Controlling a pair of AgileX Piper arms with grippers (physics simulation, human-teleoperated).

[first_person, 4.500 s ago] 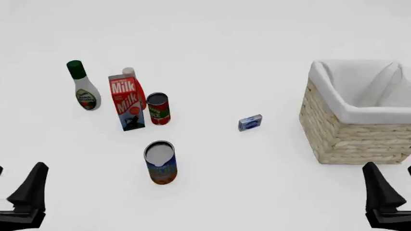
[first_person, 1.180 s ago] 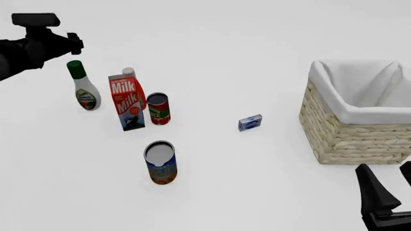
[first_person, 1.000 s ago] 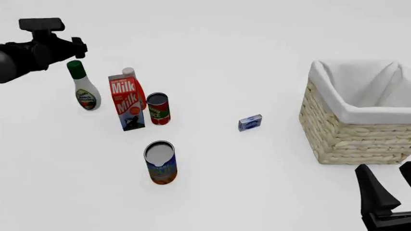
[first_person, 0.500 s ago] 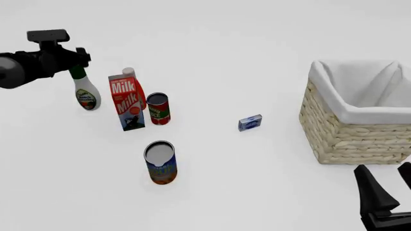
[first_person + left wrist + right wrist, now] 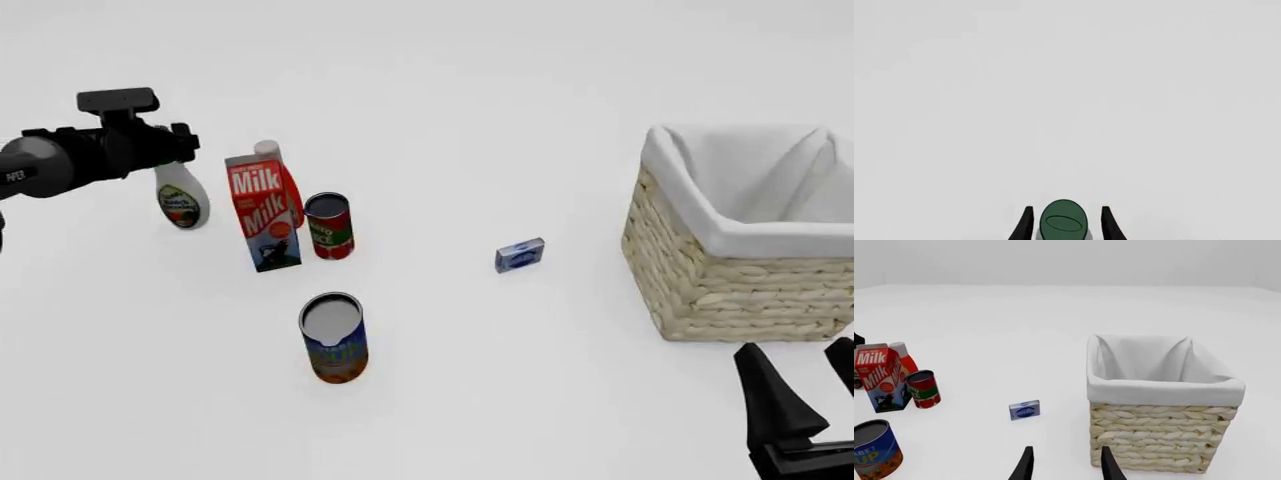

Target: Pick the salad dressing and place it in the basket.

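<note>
The salad dressing is a white bottle with a green-and-red label, standing at the far left of the table. My left gripper is open at its neck and hides the cap in the front view. In the left wrist view the dark green cap sits between the two fingers, with a narrow gap on each side. The wicker basket with its white liner stands at the right; it also shows in the right wrist view. My right gripper is open and empty, low at the front right, in front of the basket.
A red-and-white milk carton stands just right of the bottle, with a red bottle behind it and a red can beside it. A blue-and-orange can stands nearer the front. A small blue box lies mid-table.
</note>
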